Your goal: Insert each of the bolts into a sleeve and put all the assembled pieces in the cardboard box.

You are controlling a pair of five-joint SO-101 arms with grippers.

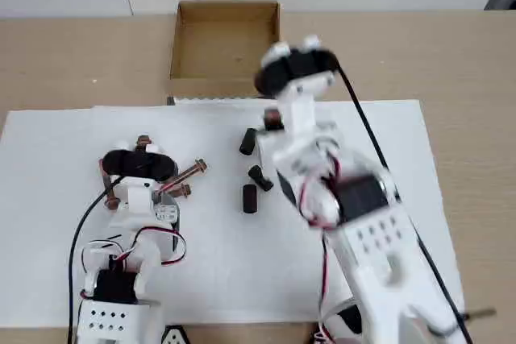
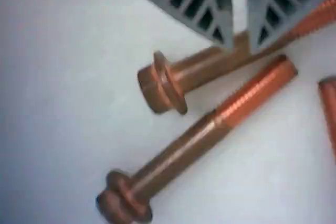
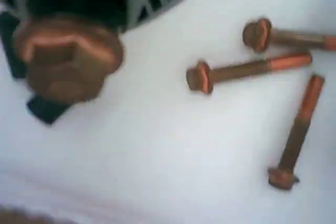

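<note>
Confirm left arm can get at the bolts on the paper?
Likely yes: left gripper sits directly over one bolt, a second bolt lies beside it, nothing covering either.

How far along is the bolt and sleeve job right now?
Nothing looks finished: the cardboard box is empty. In hand: the right hand holds one bolt; I can't tell whether a sleeve is on it. Still to do: three black sleeves lie loose on the paper, and more bolts lie by the left hand, all to assemble and box.
</note>
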